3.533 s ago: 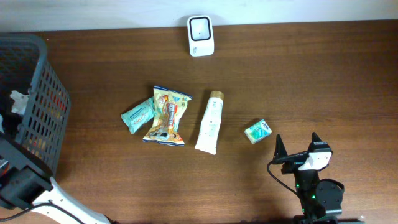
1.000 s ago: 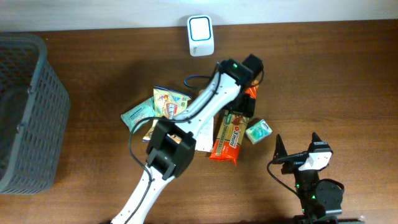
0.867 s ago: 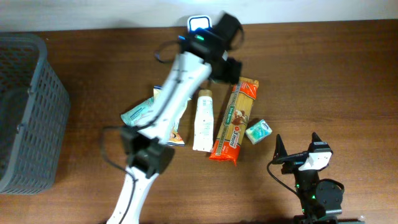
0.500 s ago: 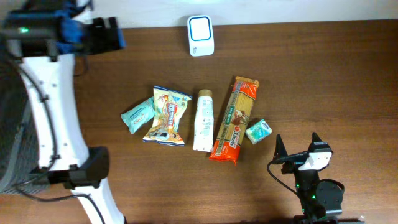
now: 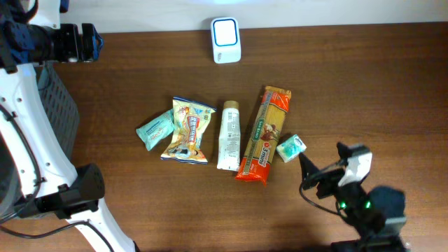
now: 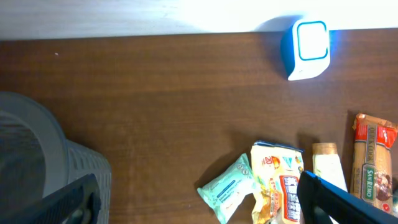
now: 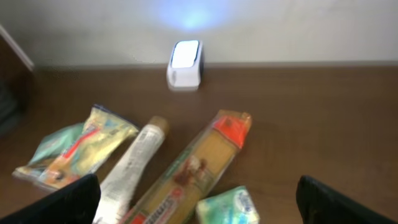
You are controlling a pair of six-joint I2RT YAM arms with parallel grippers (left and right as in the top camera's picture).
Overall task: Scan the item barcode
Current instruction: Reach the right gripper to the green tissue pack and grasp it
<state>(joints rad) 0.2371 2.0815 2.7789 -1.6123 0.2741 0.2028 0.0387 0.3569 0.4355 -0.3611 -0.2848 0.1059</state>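
Pasta packet [image 5: 265,134]: long, orange ends, label seems to read "San Remo". Lies flat on counter [image 5: 364,84] between tube [image 5: 228,136] and green box [image 5: 291,148]. Left hand [image 5: 89,42] and right hand [image 5: 327,158] both released, empty.

White scanner [image 5: 226,40], orange pasta pack [image 5: 264,134], dark wood-grain table [image 5: 350,84]

Table [image 5: 364,84]: dark brown wood.
Far edge, middle: white scanner [image 5: 226,40], standing.
Left end: grey mesh basket [image 6: 37,155].
Mid-table row, left to right: teal packet [image 5: 155,129], touching snack bag [image 5: 187,130]; white tube [image 5: 229,136]; pasta pack [image 5: 265,134]; small green box [image 5: 291,148] just beside pack.
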